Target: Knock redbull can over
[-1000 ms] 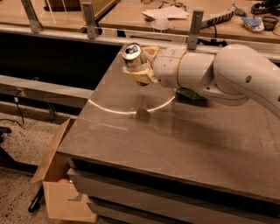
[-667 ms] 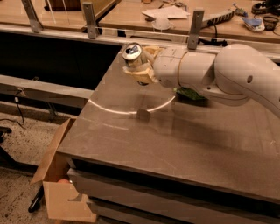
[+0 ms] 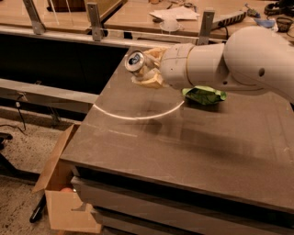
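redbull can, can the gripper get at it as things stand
Probably yes: the gripper sits right against the redbull can at a far corner of the table, with nothing between them. The green bag lies under the arm, off to the side.

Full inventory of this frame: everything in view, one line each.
redbull can: 1, silver-blue, far left of the table, at the gripper
snack bag: 1, green, on the table under the arm
arc mark: 1, white, on the table near the can
table: 1, grey-brown, centre
cardboard box: 1, brown, on the floor, lower left
posts: 3, grey, behind the table
papers: several, white, on the far bench
gripper: 1, beige, against the can
arm: 1, white, reaching in from the right
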Available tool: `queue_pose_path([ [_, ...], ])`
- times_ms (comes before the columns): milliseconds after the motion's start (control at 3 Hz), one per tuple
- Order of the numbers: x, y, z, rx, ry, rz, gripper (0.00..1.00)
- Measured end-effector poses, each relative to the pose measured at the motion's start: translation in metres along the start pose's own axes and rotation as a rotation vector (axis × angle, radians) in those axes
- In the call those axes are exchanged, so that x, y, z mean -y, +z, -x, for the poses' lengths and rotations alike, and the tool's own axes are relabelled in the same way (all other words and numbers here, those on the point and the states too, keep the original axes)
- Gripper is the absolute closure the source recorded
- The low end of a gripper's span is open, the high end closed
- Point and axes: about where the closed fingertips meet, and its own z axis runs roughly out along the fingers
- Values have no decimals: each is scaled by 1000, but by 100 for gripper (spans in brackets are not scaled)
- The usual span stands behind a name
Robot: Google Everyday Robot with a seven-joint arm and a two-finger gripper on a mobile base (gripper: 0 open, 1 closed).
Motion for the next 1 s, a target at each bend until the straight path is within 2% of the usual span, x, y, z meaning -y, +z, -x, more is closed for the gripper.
queue_pose_path([
  [333,-11,-13,-6,-85,-233,144,100],
  [667,-23,-29,-17,-178,-375,284,100],
  [1000,-33,-41,-29,-283,-466,413,100],
])
